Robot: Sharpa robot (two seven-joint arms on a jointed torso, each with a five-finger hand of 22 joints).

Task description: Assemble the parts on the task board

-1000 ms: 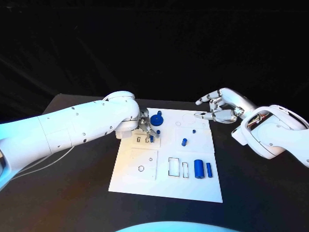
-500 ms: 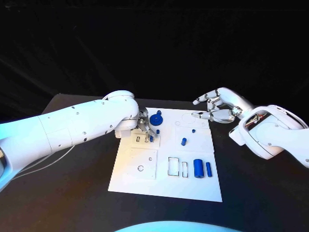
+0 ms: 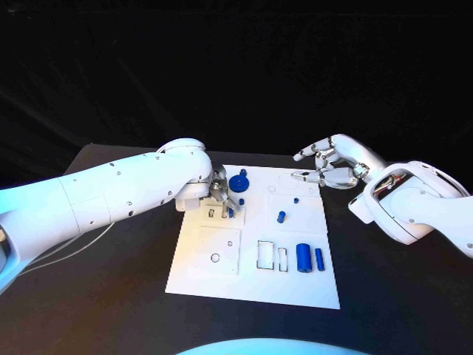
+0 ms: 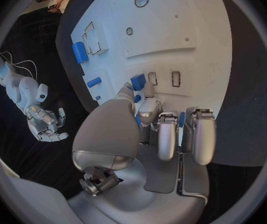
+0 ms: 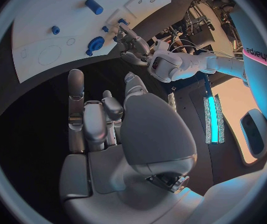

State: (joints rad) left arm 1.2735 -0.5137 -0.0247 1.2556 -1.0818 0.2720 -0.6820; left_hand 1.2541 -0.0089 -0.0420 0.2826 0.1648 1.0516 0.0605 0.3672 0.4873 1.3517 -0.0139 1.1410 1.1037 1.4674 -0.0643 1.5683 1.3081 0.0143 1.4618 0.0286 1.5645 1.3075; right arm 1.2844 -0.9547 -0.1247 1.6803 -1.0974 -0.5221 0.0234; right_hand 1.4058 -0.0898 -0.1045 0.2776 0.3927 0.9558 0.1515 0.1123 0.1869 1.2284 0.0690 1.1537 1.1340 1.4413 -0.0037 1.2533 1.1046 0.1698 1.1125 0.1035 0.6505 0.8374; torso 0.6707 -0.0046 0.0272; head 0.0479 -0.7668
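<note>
The white task board (image 3: 253, 277) lies mid-table. My left hand (image 3: 222, 197) is low over its far left part, by two small rectangular slots (image 4: 164, 78). Its thumb and fingers pinch a small blue part (image 4: 137, 81) there. My right hand (image 3: 329, 165) hovers above the board's far right corner, fingers apart and holding nothing. Loose parts on the board: a blue round knob (image 3: 240, 181), a short blue peg (image 3: 281, 217), a thick blue cylinder (image 3: 304, 258) and a thin one (image 3: 320, 259). The right wrist view shows the knob (image 5: 96, 45) and my left hand (image 5: 133, 47).
The black table (image 3: 120, 296) runs all round the board, with bare room on both sides and in front. My left forearm (image 3: 98, 200) lies across the table's left side. A thin cable (image 3: 72, 248) trails under it.
My right hand has barely moved above the board's far corner. My left hand has stayed over the slots with only a small shift of its fingers.
</note>
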